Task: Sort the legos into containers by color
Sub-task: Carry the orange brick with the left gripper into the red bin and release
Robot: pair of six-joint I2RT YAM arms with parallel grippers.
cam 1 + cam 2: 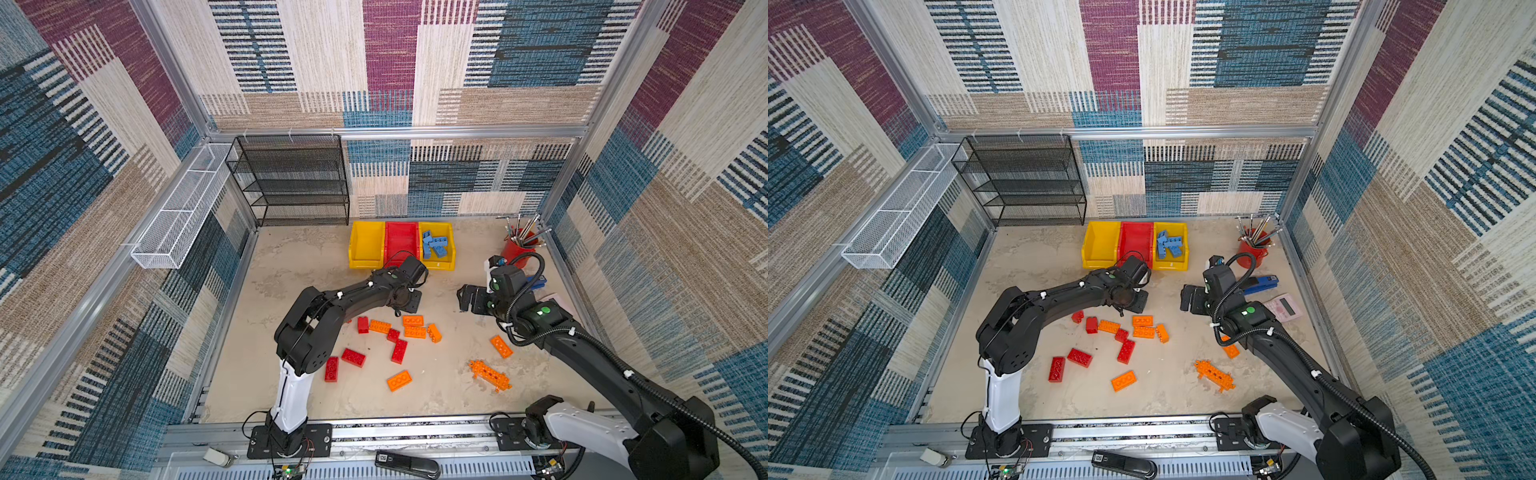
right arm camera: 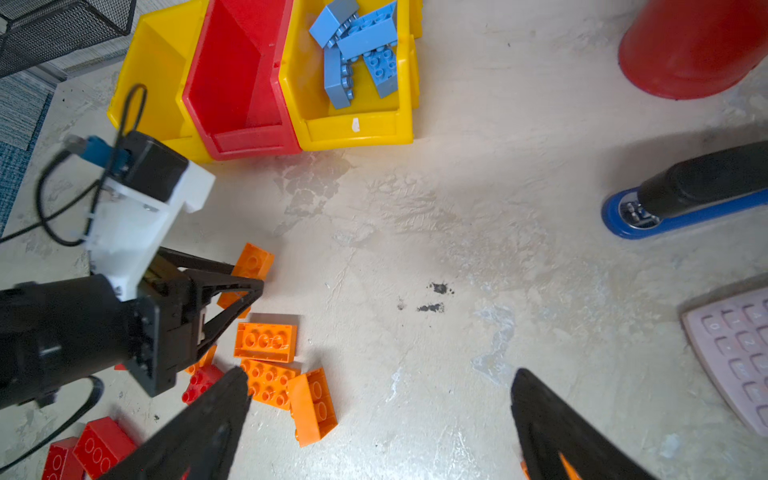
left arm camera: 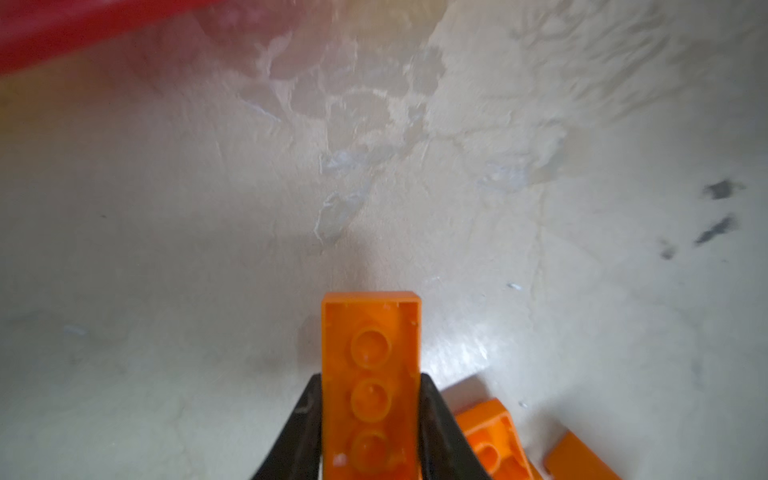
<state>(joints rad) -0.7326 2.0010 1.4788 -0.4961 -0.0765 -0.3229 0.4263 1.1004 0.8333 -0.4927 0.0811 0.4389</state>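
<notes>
Fingers first. The left fingers (image 3: pixel 301 419) are pinched narrow on one orange brick (image 3: pixel 370 374), with a finger flat against each long side. In a top view that grab is happening just at 6 o'clock of the red bin (image 1: pixel 401 243). The right wrist camera shows the held brick poking out past the tips. I can't tell if it's off the counter (image 1: pixel 291 257) or resting on it. The right fingers (image 2: pixel 208 424) are spread wide with nothing between them, hanging over the counter at about 3 o'clock from the left ones.

Counts:
- Three bins sit in a row at 12 o'clock, touching side by side. The red one is between the 9 o'clock yellow bin (image 1: pixel 365 264) and the 3 o'clock yellow bin (image 1: pixel 440 264).
- The blue bricks (image 2: pixel 365 37) are all in the 3 o'clock yellow bin. It looks like four, but they're piled up, so don't hold me to it.
- Six red bricks (image 1: pixel 1079 357) are loose mid-counter.
- Six loose orange bricks (image 1: pixel 1124 380) are out there too, one half hidden behind the right arm.
- One spiky orange piece (image 1: pixel 1214 376) is down around 5 o'clock.
</notes>
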